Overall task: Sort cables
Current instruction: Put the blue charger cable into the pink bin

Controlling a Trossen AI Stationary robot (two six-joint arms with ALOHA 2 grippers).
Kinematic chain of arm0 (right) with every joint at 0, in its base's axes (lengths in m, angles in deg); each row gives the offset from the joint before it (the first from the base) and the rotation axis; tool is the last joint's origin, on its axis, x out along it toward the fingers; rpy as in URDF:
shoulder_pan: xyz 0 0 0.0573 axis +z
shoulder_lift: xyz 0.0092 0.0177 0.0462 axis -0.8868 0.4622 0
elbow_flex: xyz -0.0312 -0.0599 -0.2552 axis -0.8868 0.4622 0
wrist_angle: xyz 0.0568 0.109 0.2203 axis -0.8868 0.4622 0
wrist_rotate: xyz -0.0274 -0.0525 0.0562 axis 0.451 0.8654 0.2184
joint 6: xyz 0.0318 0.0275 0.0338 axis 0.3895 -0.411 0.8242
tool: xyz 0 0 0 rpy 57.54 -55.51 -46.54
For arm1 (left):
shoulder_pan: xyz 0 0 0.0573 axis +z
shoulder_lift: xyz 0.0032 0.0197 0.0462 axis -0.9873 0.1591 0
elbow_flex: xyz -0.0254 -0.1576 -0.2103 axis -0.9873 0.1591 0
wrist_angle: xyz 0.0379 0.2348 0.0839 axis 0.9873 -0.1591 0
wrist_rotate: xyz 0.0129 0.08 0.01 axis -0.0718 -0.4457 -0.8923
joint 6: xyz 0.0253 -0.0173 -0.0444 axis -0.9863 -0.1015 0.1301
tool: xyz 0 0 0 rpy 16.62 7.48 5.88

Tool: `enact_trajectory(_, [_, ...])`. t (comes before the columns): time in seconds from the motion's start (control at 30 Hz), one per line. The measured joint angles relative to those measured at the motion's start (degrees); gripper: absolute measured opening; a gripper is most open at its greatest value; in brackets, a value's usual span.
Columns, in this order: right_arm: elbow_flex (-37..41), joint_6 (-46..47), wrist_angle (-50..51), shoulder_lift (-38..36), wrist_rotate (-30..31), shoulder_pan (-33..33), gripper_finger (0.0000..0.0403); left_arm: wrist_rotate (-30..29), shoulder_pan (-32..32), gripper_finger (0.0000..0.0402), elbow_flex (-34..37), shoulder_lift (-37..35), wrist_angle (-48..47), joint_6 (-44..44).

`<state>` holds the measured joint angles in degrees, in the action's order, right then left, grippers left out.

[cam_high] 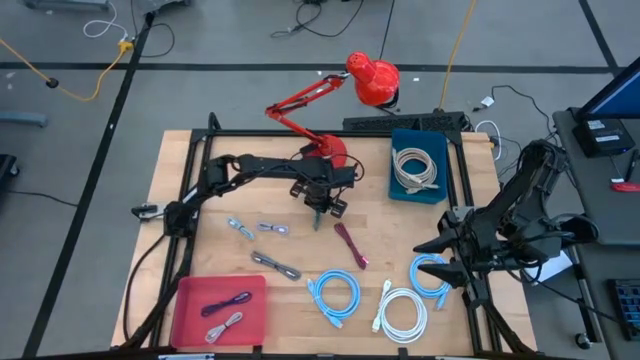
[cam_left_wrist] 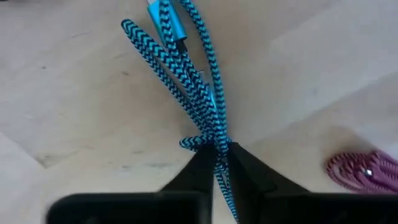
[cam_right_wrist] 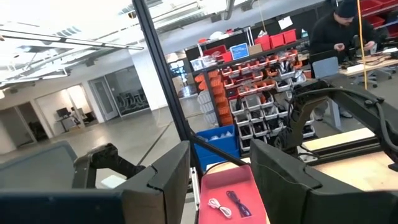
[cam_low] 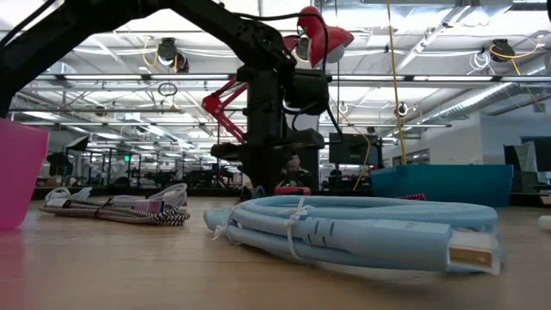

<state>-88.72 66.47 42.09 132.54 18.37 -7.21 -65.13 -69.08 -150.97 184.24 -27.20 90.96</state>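
Note:
A short teal braided cable [cam_left_wrist: 186, 68] lies bundled on the wooden table near its middle, and my left gripper [cam_left_wrist: 217, 155] is shut on it; from above this gripper [cam_high: 320, 213] shows just in front of the red lamp's base. A maroon cable [cam_high: 350, 245] lies just to its right. Three small bundled cables [cam_high: 273, 229] lie to its left. Two light-blue coils [cam_high: 335, 297] and a white coil [cam_high: 403, 312] lie near the front edge. My right gripper [cam_right_wrist: 221, 168] stands open, raised at the table's right side. My left gripper pinches several strands of the teal cable between its two fingers, near one end of the bundle [cam_left_wrist: 212, 138]. The fingers [cam_left_wrist: 193, 171] come from above, pointing down. The rest of the bundle stretches away from them, lying on the table.
A pink tray [cam_high: 190, 300] at the front left holds a purple and a grey cable. A blue bin [cam_high: 400, 185] at the back right holds a beige coil. The red desk lamp [cam_high: 370, 80] stands behind my left gripper. A black frame runs around the table.

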Motion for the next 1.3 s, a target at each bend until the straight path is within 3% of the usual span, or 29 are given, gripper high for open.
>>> enact_trajectory(0.17, [0.00, -0.02, 0.01, 0.00, 0.00, -0.02, 0.0160, -0.05, -1.82, 0.0009, 0.57, -3.32, -1.65, -3.46])
enact_trajectory(0.3, [0.00, -0.53, 0.04, 0.00, 0.02, -0.02, 0.0160, -1.75, -6.04, 0.0009, 0.32, -11.80, -8.24, -10.37])
enact_trajectory(0.53, [0.00, -1.74, 0.31, 0.01, 0.07, -0.02, 0.0160, -3.40, -22.92, 0.0009, 0.31, -26.28, -21.22, -19.90])
enact_trajectory(0.77, [0.00, -2.23, 1.86, 0.02, 0.11, -0.03, 0.0160, -0.64, -44.30, 0.0009, 3.48, -28.37, -24.46, -3.88])
enact_trajectory(0.9, [0.00, -2.61, 1.77, 0.02, 0.13, -0.04, 0.0160, 2.03, -52.78, 0.0009, 8.95, -26.39, -25.13, 5.12])
enact_trajectory(1.07, [0.00, -2.84, 1.68, 0.02, 0.15, -0.06, 0.0160, 3.24, -59.63, 0.0009, 15.94, -26.16, -25.20, 12.40])
enact_trajectory(1.3, [0.00, -1.41, 1.51, 0.02, 0.15, -0.09, 0.0160, 3.87, -63.12, 0.0009, 22.74, -26.18, -23.59, 11.51])
